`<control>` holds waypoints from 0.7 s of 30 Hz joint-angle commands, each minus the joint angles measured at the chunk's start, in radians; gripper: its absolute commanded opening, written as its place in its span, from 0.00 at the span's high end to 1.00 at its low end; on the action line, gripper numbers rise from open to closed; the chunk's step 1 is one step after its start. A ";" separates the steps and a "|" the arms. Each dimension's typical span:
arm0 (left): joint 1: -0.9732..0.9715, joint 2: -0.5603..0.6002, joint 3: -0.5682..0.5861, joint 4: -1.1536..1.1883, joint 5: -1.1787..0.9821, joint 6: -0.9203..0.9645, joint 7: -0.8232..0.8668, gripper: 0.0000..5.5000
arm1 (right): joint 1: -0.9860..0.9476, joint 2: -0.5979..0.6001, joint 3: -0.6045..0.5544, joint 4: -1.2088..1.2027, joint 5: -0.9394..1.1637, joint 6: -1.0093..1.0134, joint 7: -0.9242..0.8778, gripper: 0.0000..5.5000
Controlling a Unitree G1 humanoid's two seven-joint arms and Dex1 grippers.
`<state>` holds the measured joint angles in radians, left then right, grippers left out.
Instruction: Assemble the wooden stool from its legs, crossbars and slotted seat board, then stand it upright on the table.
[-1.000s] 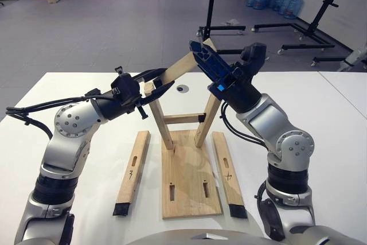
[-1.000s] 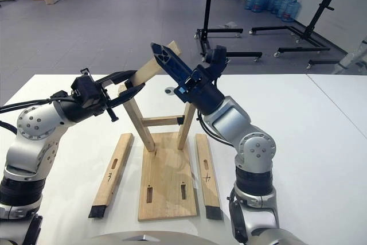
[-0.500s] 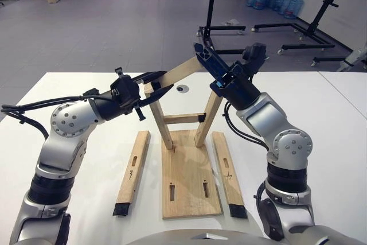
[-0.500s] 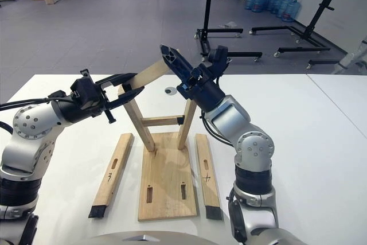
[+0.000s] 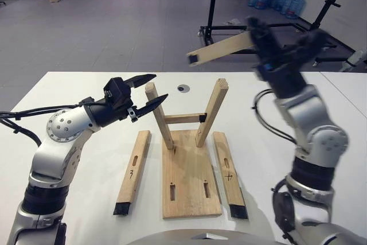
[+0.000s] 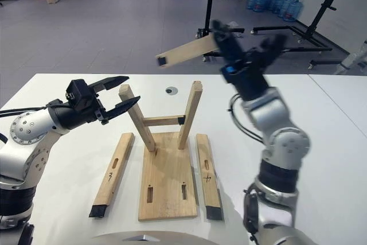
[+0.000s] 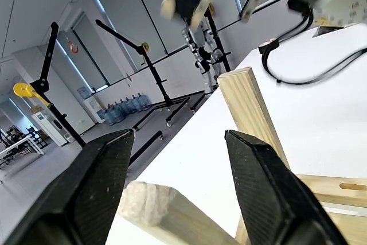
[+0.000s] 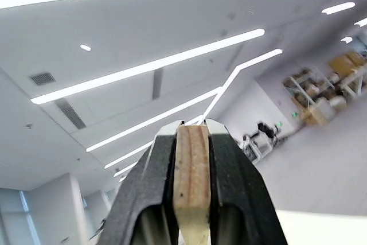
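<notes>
Clamping a wooden crossbar (image 5: pixel 221 49) aloft, the right gripper (image 8: pixel 191 142) grips tight; the left gripper (image 5: pixel 159 85) (fingers (image 7: pixel 103 182) apart) straddles the top of an upright leg (image 5: pixel 162 124).

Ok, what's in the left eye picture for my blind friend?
The right gripper holds a wooden bar high over the table. Two legs joined by a crossbar stand on the seat board; the left gripper is open around one leg's top.

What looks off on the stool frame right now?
The left leg and right leg splay apart in a V from the seat board, joined by one crossbar. The left leg's top, between the open left gripper, looks ragged. The right gripper holds a wooden bar high above both legs.
</notes>
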<state>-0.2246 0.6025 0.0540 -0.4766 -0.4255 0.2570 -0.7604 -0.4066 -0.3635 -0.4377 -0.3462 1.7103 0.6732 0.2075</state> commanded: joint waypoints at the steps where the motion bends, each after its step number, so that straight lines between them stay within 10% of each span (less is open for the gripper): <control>1: 0.087 -0.020 0.055 -0.099 -0.098 0.045 0.030 0.47 | 0.307 -0.158 -0.127 -0.080 0.255 0.200 0.175 0.93; 21: 0.323 -0.046 0.107 -0.275 -0.139 0.077 0.188 0.47 | 0.723 -0.171 0.078 -0.416 -0.357 0.090 -0.386 0.93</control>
<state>0.0887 0.5579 0.1695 -0.7394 -0.5784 0.3291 -0.5821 0.3048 -0.5351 -0.3627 -0.7533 1.3687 0.7761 -0.1486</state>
